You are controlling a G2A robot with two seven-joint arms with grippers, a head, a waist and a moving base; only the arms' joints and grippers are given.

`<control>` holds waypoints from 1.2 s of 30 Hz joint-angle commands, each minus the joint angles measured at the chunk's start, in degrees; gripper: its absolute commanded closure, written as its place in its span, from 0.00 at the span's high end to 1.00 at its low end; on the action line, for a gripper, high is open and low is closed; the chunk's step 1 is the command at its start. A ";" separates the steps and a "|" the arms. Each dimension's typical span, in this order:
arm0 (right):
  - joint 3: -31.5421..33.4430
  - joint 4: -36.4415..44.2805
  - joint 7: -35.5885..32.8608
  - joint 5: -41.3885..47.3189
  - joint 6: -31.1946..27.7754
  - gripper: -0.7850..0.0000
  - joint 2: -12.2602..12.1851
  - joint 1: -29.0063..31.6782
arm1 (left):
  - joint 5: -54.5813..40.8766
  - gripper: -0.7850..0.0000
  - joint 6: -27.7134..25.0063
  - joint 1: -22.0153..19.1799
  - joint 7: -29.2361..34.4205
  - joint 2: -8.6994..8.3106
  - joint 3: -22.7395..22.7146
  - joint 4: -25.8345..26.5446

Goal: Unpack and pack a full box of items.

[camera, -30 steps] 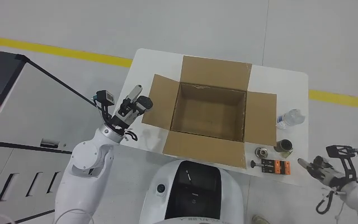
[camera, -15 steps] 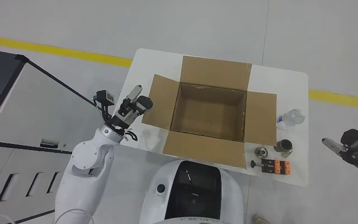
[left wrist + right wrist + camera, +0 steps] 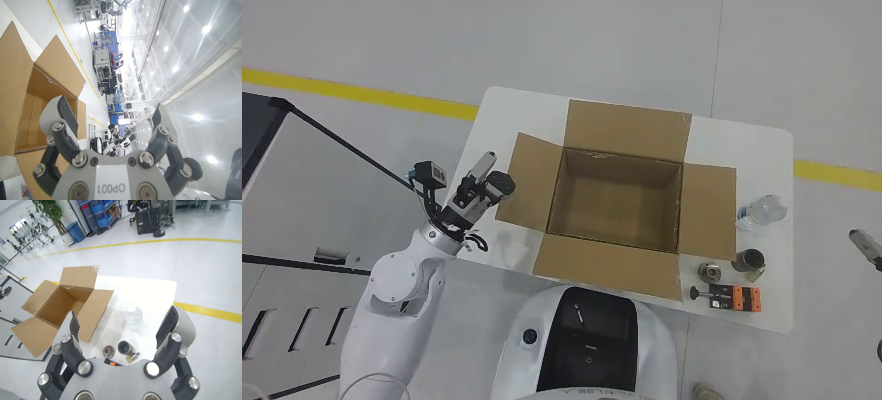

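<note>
Cardboard box sits empty on the white table with all four flaps spread, just ahead of the left gripper, whose fingers stand wide apart, holding nothing. The right gripper, likewise spread and empty, hangs beyond the table's edge. Between it and the box lie a water bottle, a dark cylinder, a metal disc, a padlock and an orange-black part.

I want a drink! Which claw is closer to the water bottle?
Right. The right claw hangs off the table side near the water bottle; the left claw sits beyond the box.
</note>
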State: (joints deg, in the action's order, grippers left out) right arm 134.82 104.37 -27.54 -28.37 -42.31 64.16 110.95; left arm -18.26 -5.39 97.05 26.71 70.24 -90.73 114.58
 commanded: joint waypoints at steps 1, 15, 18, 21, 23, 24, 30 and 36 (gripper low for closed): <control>-3.43 -2.82 7.86 -8.14 0.98 1.00 0.65 -0.55 | 0.00 1.00 0.00 0.00 0.00 0.00 0.00 0.00; -13.37 -10.98 13.63 -20.78 6.22 1.00 1.46 -3.61 | 0.00 1.00 0.00 0.00 0.00 0.00 0.00 0.00; -13.37 -10.98 13.63 -20.78 6.22 1.00 1.46 -3.61 | 0.00 1.00 0.00 0.00 0.00 0.00 0.00 0.00; -13.37 -10.98 13.63 -20.78 6.22 1.00 1.46 -3.61 | 0.00 1.00 0.00 0.00 0.00 0.00 0.00 0.00; -13.37 -10.98 13.63 -20.78 6.22 1.00 1.46 -3.61 | 0.00 1.00 0.00 0.00 0.00 0.00 0.00 0.00; -13.37 -10.98 13.63 -20.78 6.22 1.00 1.46 -3.61 | 0.00 1.00 0.00 0.00 0.00 0.00 0.00 0.00; -13.37 -10.98 13.63 -20.78 6.22 1.00 1.46 -3.61 | 0.00 1.00 0.00 0.00 0.00 0.00 0.00 0.00; -13.37 -10.98 13.63 -20.78 6.22 1.00 1.46 -3.61 | 0.00 1.00 0.00 0.00 0.00 0.00 0.00 0.00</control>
State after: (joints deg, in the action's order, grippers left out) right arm 121.46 93.40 -13.92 -49.14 -36.09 65.62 107.35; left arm -18.26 -5.39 97.05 26.71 70.24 -90.73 114.58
